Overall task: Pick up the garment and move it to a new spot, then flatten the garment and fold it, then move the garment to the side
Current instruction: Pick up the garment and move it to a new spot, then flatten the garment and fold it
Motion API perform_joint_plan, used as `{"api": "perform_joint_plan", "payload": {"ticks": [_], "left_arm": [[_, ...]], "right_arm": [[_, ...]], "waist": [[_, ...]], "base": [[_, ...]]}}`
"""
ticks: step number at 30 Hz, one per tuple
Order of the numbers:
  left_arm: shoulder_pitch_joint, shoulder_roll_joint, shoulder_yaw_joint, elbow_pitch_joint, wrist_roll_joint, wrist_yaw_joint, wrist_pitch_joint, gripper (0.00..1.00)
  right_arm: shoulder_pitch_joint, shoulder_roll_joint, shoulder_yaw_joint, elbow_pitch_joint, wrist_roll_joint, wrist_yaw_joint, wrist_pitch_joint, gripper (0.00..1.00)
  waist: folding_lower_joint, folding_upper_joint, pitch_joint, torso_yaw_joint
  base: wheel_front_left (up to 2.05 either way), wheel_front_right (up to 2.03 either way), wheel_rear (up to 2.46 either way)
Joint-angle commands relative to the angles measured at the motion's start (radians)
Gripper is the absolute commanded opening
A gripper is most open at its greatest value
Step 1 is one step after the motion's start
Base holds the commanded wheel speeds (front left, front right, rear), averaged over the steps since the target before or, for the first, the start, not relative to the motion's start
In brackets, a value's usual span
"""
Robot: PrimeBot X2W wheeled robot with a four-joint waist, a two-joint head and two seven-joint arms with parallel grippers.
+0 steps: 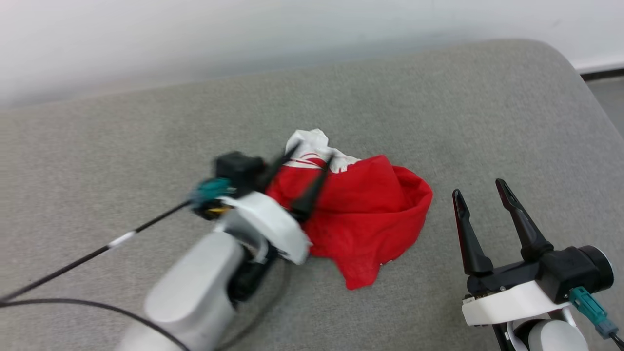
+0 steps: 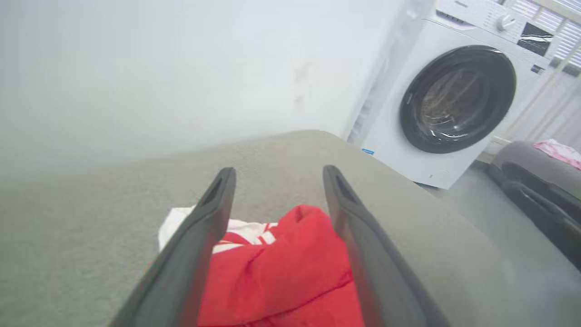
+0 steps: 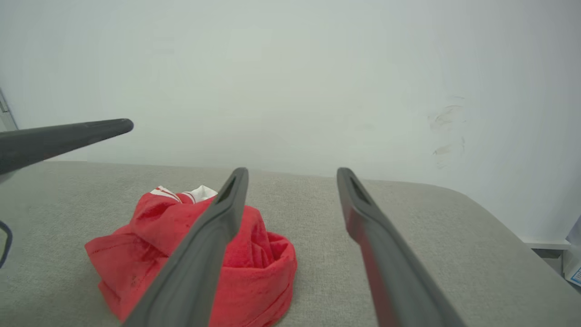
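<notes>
- I have a broad grey upholstered surface (image 1: 146,122) spread across the head view, with a pale wall (image 1: 195,29) along its far edge.
- In the left wrist view a white front-loading washing machine (image 2: 458,100) stands on the floor beyond the surface's rounded far-right corner.
- The garment (image 1: 370,209) lies bunched in a loose heap near the middle of the surface. It is mostly red, with a white, red-striped bit poking out on its far left side.
- My left gripper (image 1: 313,155) reaches in from the near left over the garment's left part, its two dark fingers spread well apart. From the left wrist the red cloth (image 2: 281,272) shows in the gap between them, and nothing is pinched.
- In the right wrist view one of its fingers (image 3: 91,131) hangs in the air above and left of the heap, clear of the fabric (image 3: 150,227).
- My right gripper (image 1: 477,187) sits at the near right, fingers wide apart and empty, just right of the garment and apart from it.
- A thin black cable (image 1: 97,253) trails off to the left from the left wrist.
</notes>
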State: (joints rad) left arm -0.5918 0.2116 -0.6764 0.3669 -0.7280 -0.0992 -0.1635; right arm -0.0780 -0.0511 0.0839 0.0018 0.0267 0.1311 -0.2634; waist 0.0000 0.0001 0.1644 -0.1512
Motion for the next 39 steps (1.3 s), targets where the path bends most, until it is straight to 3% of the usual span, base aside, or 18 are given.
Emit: {"api": "perform_joint_plan", "payload": {"ticks": [1, 8, 16, 23, 27, 39], "left_arm": [[0.000, 0.028, 0.023, -0.005, 0.020, 0.017, -0.040, 1.00], [0.083, 0.144, 0.160, -0.085, 0.149, 0.120, -0.102, 1.00], [0.337, 0.132, 0.371, -0.305, 0.310, 0.179, -0.102, 1.00], [0.516, 0.024, 0.473, -0.398, 0.411, 0.166, -0.102, 1.00], [0.565, -0.031, 0.496, -0.401, 0.457, 0.130, -0.102, 1.00], [0.549, -0.094, 0.550, -0.344, 0.496, 0.033, -0.102, 1.00]], "right_arm": [[0.013, 0.001, -0.001, 0.002, -0.001, -0.001, -0.002, 1.00], [0.031, 0.001, -0.027, -0.013, -0.010, -0.001, -0.002, 1.00], [0.039, 0.001, -0.044, -0.037, -0.018, -0.001, -0.002, 1.00], [0.041, 0.002, -0.049, -0.053, -0.017, -0.001, -0.002, 1.00], [0.044, 0.002, -0.046, -0.056, -0.015, -0.001, -0.002, 1.00], [0.036, 0.002, -0.032, -0.050, -0.014, -0.001, -0.002, 1.00]], "waist": [[0.0000, -0.0001, -0.028, 0.022], [0.0000, -0.0001, -0.061, 0.070], [0.0000, -0.0001, -0.069, 0.103], [0.0000, -0.0001, -0.070, 0.114], [0.0000, -0.0001, -0.069, 0.117], [0.0000, -0.0001, -0.062, 0.098]], "base": [[0.00, 0.00, 0.00], [0.00, 0.00, 0.00], [0.00, 0.00, 0.00], [0.00, 0.00, 0.00], [0.00, 0.00, 0.00], [0.00, 0.00, 0.00]]}}
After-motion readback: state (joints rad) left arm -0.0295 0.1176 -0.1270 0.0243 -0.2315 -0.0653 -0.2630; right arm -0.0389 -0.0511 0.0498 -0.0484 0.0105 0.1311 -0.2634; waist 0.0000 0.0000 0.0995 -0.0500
